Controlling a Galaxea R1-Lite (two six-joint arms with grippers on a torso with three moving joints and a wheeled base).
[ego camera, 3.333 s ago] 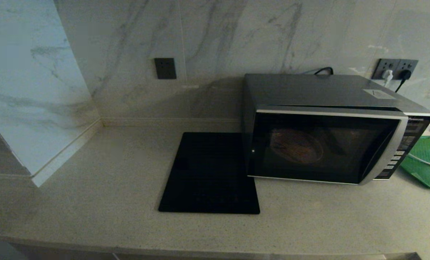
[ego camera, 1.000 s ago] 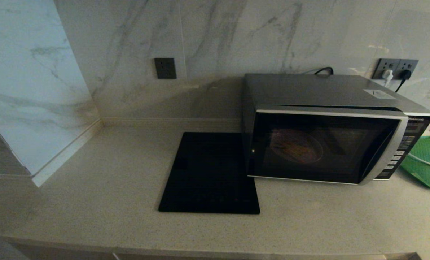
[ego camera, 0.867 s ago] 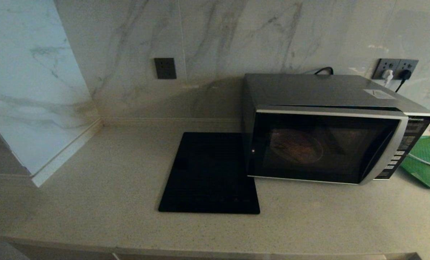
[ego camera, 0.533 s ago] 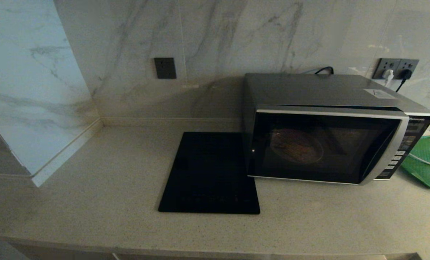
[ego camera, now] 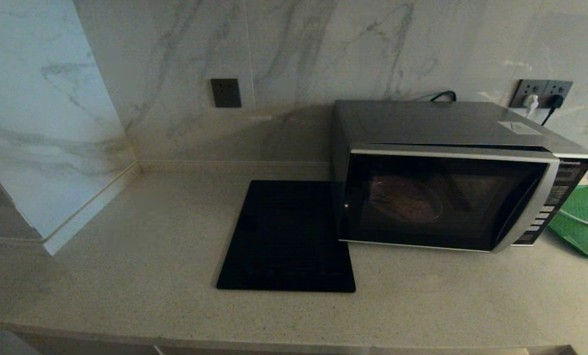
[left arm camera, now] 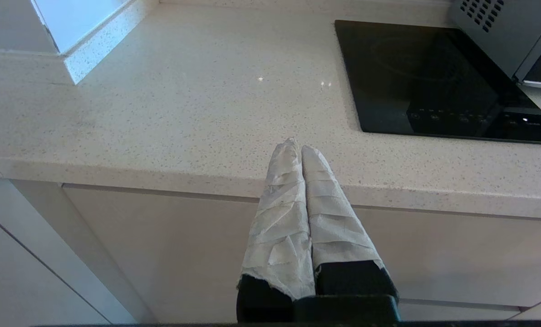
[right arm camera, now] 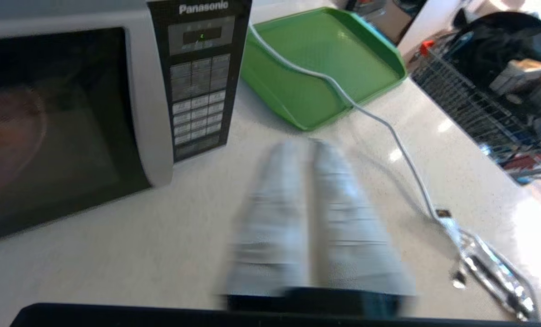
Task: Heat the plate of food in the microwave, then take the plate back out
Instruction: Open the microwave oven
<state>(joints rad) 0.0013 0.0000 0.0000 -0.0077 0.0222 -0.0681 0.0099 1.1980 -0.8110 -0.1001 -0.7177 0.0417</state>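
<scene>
On the counter (ego camera: 151,256), the head view matches the earlier frames almost exactly: the microwave (ego camera: 447,197) sits in the same spot with its door closed, the black mat (ego camera: 286,236) lies touching its left side, and the green tray (ego camera: 582,222) stays to its right. No arm enters the head view, then or now. The one difference is behind the dark glass: the orange-brown sticks on the plate (ego camera: 405,199) seem to point another way than before, though the glass is too dark to be sure.

Counted: one microwave, one plate inside it, one mat, one tray, one white cable (right arm camera: 370,113) running across the tray onto the counter, one dark wall plate (ego camera: 226,92), and one double socket (ego camera: 540,93) holding two plugs.

The left gripper (left arm camera: 296,147) is held at the counter's front edge, in front of the cabinet face, its two cloth-wrapped fingers (left arm camera: 279,213) pressed together and holding nothing. The right gripper (right arm camera: 304,145) is over the bare counter in front of the microwave's button panel (right arm camera: 198,91) and near the tray; it is smeared by motion, its fingers lie close with only a thin dark line between them, and whether they are apart cannot be told. Nothing is in its grasp.
</scene>
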